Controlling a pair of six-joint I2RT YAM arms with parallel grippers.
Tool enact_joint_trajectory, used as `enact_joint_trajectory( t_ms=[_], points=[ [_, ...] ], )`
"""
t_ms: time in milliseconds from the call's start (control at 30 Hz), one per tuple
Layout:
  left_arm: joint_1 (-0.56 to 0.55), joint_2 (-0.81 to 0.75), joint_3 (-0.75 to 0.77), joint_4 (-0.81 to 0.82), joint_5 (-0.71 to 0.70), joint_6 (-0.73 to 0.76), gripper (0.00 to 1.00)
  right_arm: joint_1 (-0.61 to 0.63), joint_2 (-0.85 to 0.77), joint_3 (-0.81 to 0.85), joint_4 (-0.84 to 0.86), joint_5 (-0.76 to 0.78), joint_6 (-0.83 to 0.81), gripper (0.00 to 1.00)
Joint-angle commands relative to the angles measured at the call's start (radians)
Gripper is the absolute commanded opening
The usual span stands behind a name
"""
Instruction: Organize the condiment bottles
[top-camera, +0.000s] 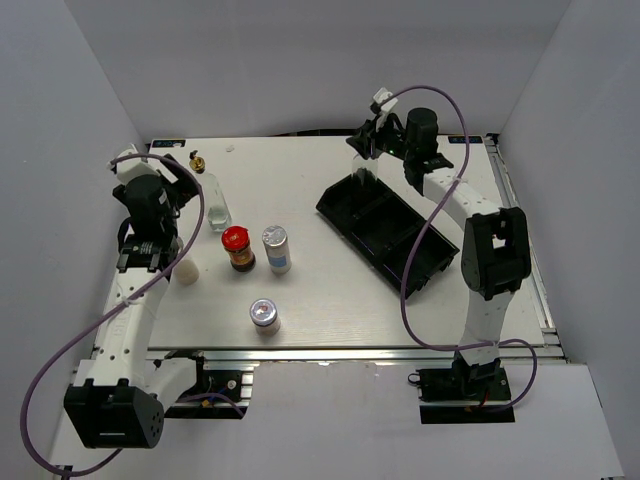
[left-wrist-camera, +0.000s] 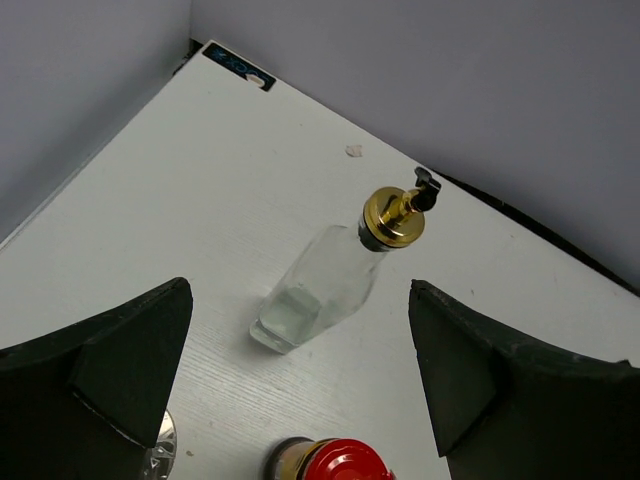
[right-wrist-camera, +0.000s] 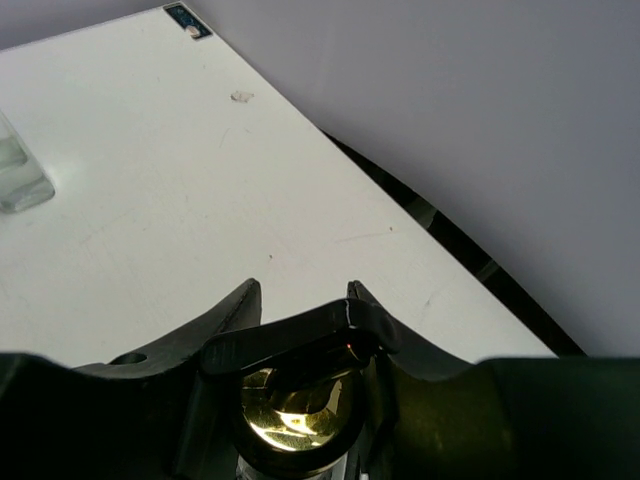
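Bare worktop (top-camera: 330, 300) lane between tall shaker (top-camera: 276, 249) and black tray (top-camera: 390, 232) — unobstructed. Left side crowded: glass bottle (top-camera: 213, 200), red-lidded jar (top-camera: 237, 247), pale shaker (top-camera: 187, 272) near left hand (left-wrist-camera: 300, 300). Tray's far end blocked — right hand (right-wrist-camera: 302, 320) clamps gold-topped bottle (right-wrist-camera: 295, 415).

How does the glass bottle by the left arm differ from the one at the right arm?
The left bottle stands free on the table, the open left gripper near it but not touching; the right bottle is clamped at its top by the right gripper. The left bottle is away from the black tray; the right bottle is at the tray's far end. Both are clear glass with gold tops.
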Motion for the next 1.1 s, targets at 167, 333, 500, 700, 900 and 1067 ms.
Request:
enact_joint_trajectory(
  t_ms=[167, 333, 500, 700, 900, 1067],
  points=[
    [0.004, 0.088, 0.045, 0.063, 0.189, 0.064, 0.98, 0.000, -0.067, -0.085, 0.164, 0.029, -0.028, 0.37],
    [0.002, 0.133, 0.065, 0.080, 0.201, 0.076, 0.98, -0.002, -0.098, -0.108, 0.148, 0.036, -0.029, 0.82],
    [0.002, 0.183, 0.077, 0.112, 0.207, 0.085, 0.98, -0.002, -0.139, -0.134, 0.147, 0.052, -0.021, 0.89],
    [-0.006, 0.269, 0.116, 0.106, 0.205, 0.136, 0.98, 0.000, -0.199, -0.165, 0.139, 0.047, -0.012, 0.89],
    [-0.018, 0.346, 0.172, 0.103, 0.153, 0.156, 0.95, 0.000, -0.268, -0.162, 0.121, 0.150, 0.061, 0.89],
    [-0.041, 0.406, 0.194, 0.121, 0.088, 0.193, 0.89, 0.000, -0.359, -0.188, 0.086, 0.197, 0.087, 0.89]
  ],
)
